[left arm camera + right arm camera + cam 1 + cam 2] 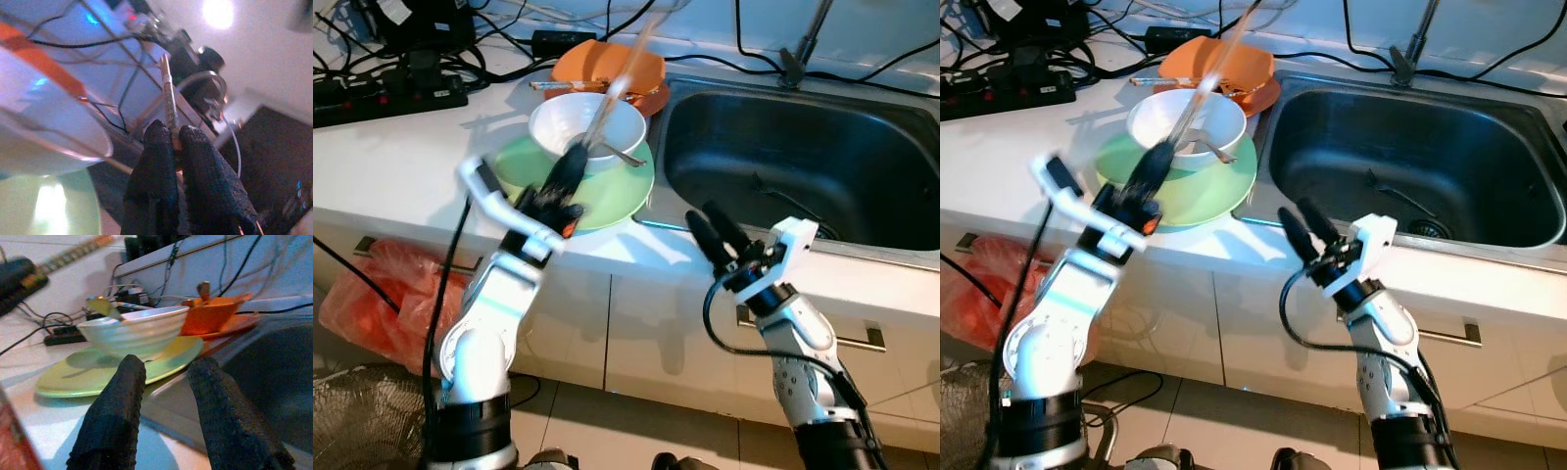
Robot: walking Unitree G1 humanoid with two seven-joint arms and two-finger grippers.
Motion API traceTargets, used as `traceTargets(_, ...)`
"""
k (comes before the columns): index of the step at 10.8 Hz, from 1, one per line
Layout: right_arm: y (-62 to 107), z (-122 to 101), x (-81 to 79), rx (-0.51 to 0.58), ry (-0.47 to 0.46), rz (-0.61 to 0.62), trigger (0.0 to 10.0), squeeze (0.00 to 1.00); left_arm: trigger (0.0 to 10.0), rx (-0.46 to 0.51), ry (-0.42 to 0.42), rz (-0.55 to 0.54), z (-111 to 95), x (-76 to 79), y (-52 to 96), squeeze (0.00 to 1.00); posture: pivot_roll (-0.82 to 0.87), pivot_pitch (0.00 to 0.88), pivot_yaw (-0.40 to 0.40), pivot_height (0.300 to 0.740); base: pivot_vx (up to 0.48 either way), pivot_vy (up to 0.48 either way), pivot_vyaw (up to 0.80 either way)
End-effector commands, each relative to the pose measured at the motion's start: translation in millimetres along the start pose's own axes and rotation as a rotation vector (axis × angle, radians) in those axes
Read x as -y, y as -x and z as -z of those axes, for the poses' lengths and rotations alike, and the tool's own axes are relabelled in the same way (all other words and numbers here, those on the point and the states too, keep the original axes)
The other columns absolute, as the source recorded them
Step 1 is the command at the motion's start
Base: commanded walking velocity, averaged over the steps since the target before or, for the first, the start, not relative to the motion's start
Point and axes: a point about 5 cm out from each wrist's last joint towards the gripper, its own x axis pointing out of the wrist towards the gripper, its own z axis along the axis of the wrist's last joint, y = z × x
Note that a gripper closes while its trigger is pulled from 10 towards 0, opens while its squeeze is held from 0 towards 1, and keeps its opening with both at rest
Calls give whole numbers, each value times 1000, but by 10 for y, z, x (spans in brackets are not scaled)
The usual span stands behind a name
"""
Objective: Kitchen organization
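My left gripper (570,163) is shut on a pair of chopsticks (625,70) that slant up and away over the white bowl (587,125). The bowl holds a metal spoon (619,153) and stands on a green plate (617,191) on the white counter. Behind them lies an orange bowl on an orange plate (612,67). In the left wrist view the chopsticks (169,105) rise from between the closed fingers (155,171). My right gripper (713,231) is open, hovering at the counter's front edge beside the sink (803,166), with the bowl (134,333) ahead of it.
Black cables and a power strip (391,93) crowd the back left of the counter (391,166). A faucet stem (803,44) rises behind the sink. An orange plastic bag (382,294) hangs from a cabinet handle at the left. Cabinet drawers with a handle (862,338) run below.
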Motion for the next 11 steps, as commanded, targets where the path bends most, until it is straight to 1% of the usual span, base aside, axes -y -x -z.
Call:
traceTargets(1,14,-10,75,4,13,51,10000,0,10000,-36,-51,59,39,110,-56,0,179,95,-28,740,0,0,0)
traceTargets(4,0,-34,144,15,9,109,10000,0,10000,-85,-94,127,75,210,-115,0,179,90,-26,740,0,0,0)
traceTargets(7,-22,-69,261,32,3,201,10000,0,10000,-150,-167,214,143,338,-152,0,179,81,-25,740,0,0,0)
traceTargets(8,-35,-120,341,56,6,263,10000,0,10000,-182,-210,239,187,370,-164,0,179,83,-26,740,0,0,0)
traceTargets(9,-37,-241,477,104,3,343,10000,0,10000,-224,-261,253,248,382,-169,0,179,87,-28,740,0,0,0)
traceTargets(10,-36,-282,524,123,-13,370,10000,0,10000,-233,-269,254,265,382,-167,0,179,89,-27,740,0,0,0)
traceTargets(11,-41,-352,593,154,-52,406,10000,0,10000,-247,-295,248,297,372,-170,0,180,91,-28,740,0,0,0)
